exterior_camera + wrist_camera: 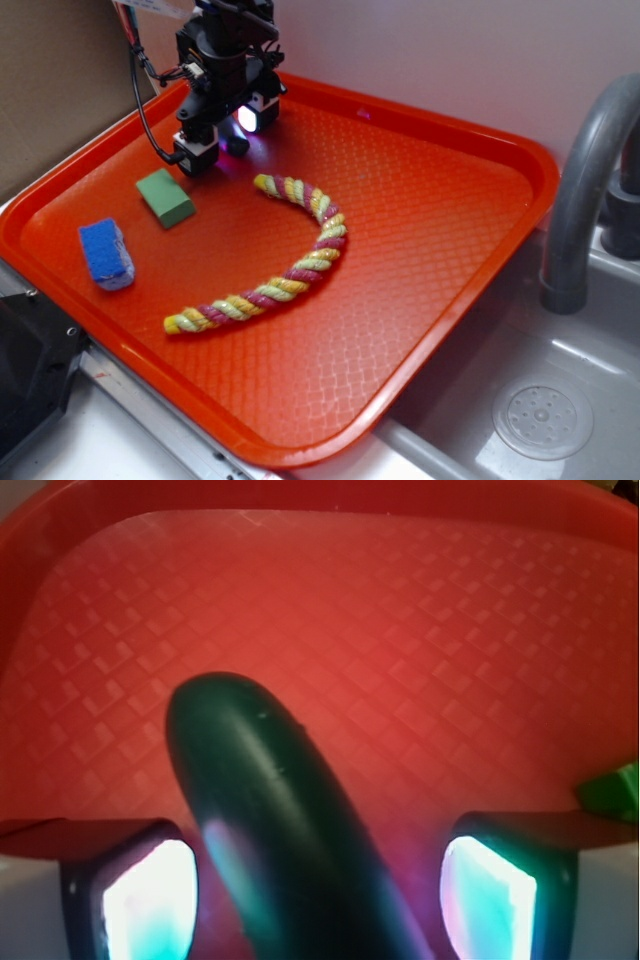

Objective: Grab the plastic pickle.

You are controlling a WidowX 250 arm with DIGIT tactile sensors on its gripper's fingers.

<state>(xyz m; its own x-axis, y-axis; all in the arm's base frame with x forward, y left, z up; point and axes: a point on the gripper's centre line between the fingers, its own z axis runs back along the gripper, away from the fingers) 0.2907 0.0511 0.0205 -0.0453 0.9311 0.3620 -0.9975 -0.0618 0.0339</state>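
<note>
- The plastic pickle (275, 820), smooth, stiff and probably light, looks slippery; its middle seems the safest hold.
- It lies on the orange tray (430, 250), far-left corner, between the jaws of the open gripper (320, 890), neither pad touching it.
- The green block (166, 197) sits just beside.
</note>
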